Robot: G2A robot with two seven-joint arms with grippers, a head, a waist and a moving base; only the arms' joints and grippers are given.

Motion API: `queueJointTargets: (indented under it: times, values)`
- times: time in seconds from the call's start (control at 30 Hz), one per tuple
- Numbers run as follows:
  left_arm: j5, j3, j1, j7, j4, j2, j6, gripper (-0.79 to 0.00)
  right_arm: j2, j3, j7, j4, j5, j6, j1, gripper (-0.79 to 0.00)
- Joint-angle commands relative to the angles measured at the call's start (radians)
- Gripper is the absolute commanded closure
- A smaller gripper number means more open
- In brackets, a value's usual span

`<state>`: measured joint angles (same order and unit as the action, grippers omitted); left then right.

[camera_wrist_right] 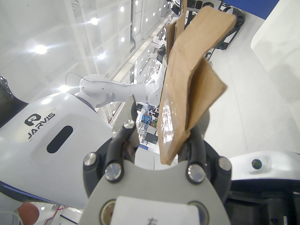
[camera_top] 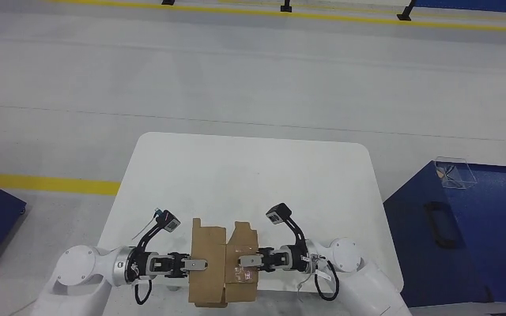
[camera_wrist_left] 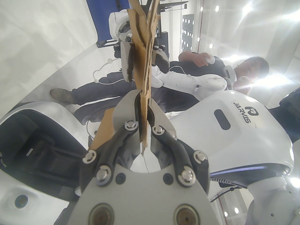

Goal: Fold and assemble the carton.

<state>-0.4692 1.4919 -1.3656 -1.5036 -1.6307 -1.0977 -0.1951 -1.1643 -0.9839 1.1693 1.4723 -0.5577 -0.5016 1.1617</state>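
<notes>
Flattened brown carton [camera_top: 212,265] hung over white table's [camera_top: 253,174] near edge, left gripper [camera_wrist_left: 143,108] clamped tight on its edge, right gripper [camera_wrist_right: 161,120] stood open, carton's other edge against 1 jaw.

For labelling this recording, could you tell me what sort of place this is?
Probably an industrial hall or robotics test floor: grey painted floor with yellow marking lines, high white ceiling with rows of spotlights, blue cabinet beside the white table.

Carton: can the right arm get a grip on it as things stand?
Likely yes. One edge of the carton lies between the open fingers of the right gripper, with nothing blocking it. The left gripper is clamped on the opposite edge.
</notes>
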Motion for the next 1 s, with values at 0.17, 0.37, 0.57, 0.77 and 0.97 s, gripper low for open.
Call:
queueJointTargets:
  times: [0.17, 0.37, 0.57, 0.77, 0.97]
  values:
    - [-0.147, -0.022, -0.016, 0.157, -0.015, -0.016, -0.094, 0.0, 0.013, -0.079, -0.155, 0.067, 0.196, -0.107, 0.027, -0.785]
    - [-0.451, -0.154, -0.011, 0.237, 0.068, -0.058, -0.307, 0.0, 0.04, -0.282, -0.389, 0.21, 0.494, -0.318, 0.146, -0.785]
    - [-0.658, -0.3, 0.048, 0.294, 0.17, -0.108, -0.415, 0.0, 0.036, -0.349, -0.612, 0.331, 0.782, -0.383, 0.261, -0.785]
    - [-0.671, -0.378, 0.111, 0.318, 0.25, -0.148, -0.439, 0.0, 0.027, -0.284, -0.683, 0.342, 0.817, -0.394, 0.282, -0.542]
    - [-0.658, -0.399, 0.122, 0.311, 0.274, -0.171, -0.433, 0.0, 0.024, -0.251, -0.706, 0.31, 0.802, -0.362, 0.253, -0.379]
